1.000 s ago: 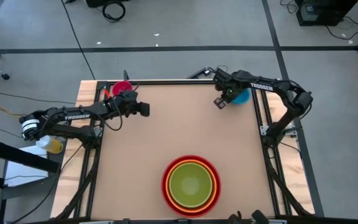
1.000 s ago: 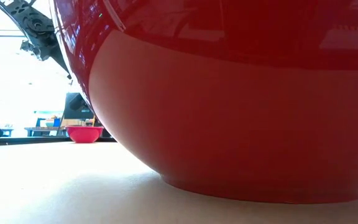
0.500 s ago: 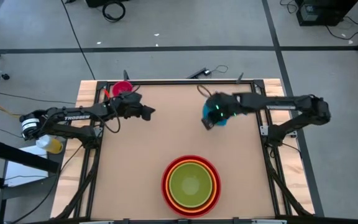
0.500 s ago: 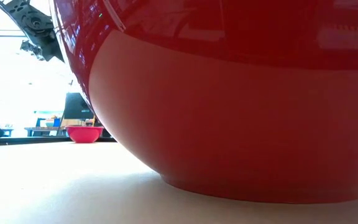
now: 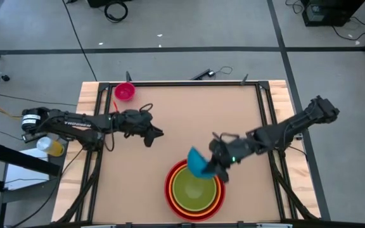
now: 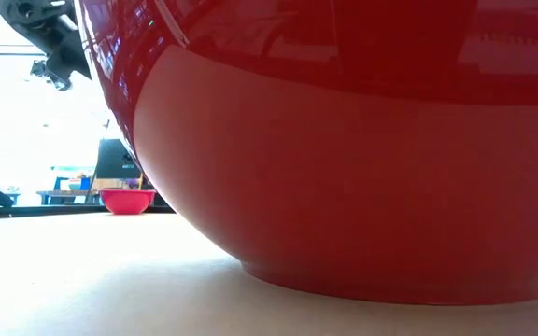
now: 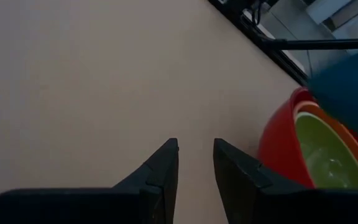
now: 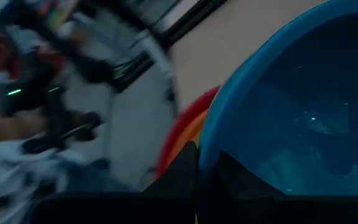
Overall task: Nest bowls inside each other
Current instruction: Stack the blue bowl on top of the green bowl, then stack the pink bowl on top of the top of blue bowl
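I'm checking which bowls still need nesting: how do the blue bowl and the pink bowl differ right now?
The blue bowl is held tilted in the right claw over the stack's rim; the pink bowl sits upright at the table's far left corner, untouched. Blue looks larger than pink. Both are round, glossy, and not yet nested.

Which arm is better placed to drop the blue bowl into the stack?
Right. The right gripper is shut on the blue bowl, held tilted over the rim of the lime green bowl. The left gripper is empty, over bare table.
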